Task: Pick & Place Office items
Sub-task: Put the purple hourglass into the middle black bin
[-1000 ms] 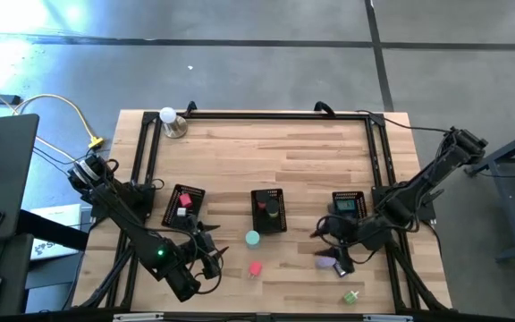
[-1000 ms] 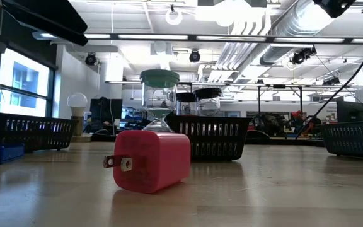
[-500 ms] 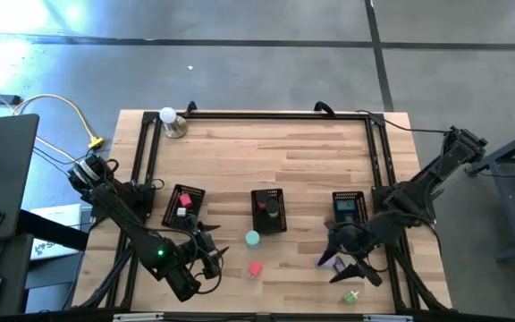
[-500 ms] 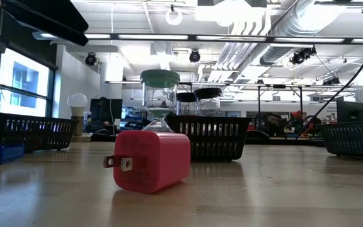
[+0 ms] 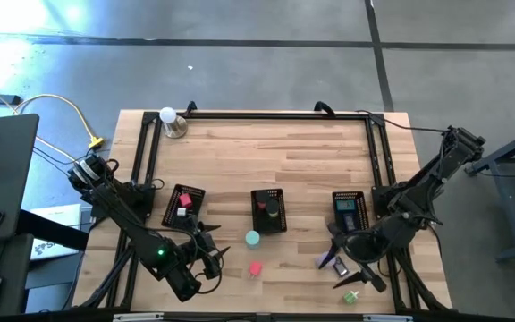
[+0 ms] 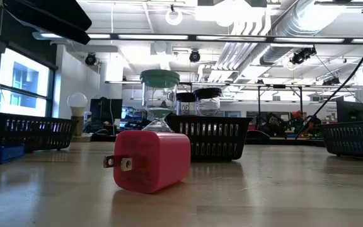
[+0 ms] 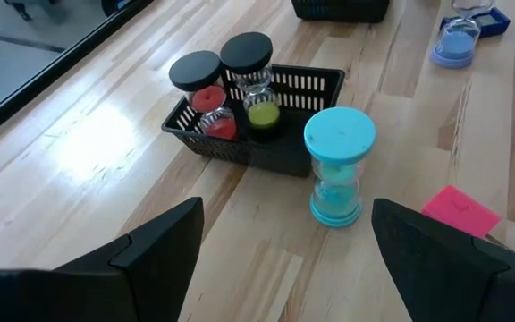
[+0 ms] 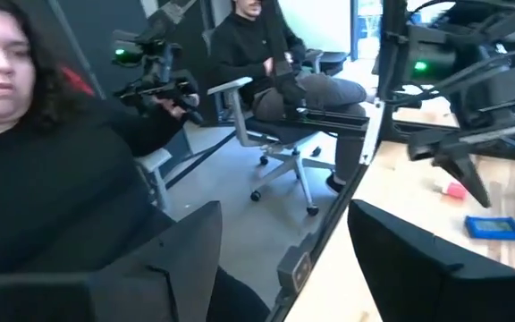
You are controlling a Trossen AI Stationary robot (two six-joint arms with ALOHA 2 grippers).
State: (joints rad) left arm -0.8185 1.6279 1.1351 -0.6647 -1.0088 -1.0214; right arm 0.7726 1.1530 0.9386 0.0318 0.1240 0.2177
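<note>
A teal hourglass-shaped roll (image 7: 338,165) stands upright on the wood, and a pink plug block (image 7: 459,210) lies beside it. Both show in the high view, the roll (image 5: 252,238) and the block (image 5: 256,267). My left gripper (image 5: 211,250) hangs open just left of them, its fingers wide apart in the left wrist view (image 7: 284,259). My right gripper (image 5: 342,274) is open near the front right, between a purple piece (image 5: 328,262) and a green bit (image 5: 353,296), both lying on the table. It touches neither as far as I can see.
Three black mesh trays stand in a row: left (image 5: 184,204), middle (image 5: 268,210) with two black-capped rolls (image 7: 231,67), right (image 5: 349,206) with dark blue pieces. A white ball on a metal base (image 5: 170,121) stands at the far left. People sit beyond the table (image 8: 52,179).
My right gripper has gone toward the table's near edge and a little to the right, turning as it went, from beside the right tray to between the purple piece and the green bit. The purple piece has stayed where it was.
</note>
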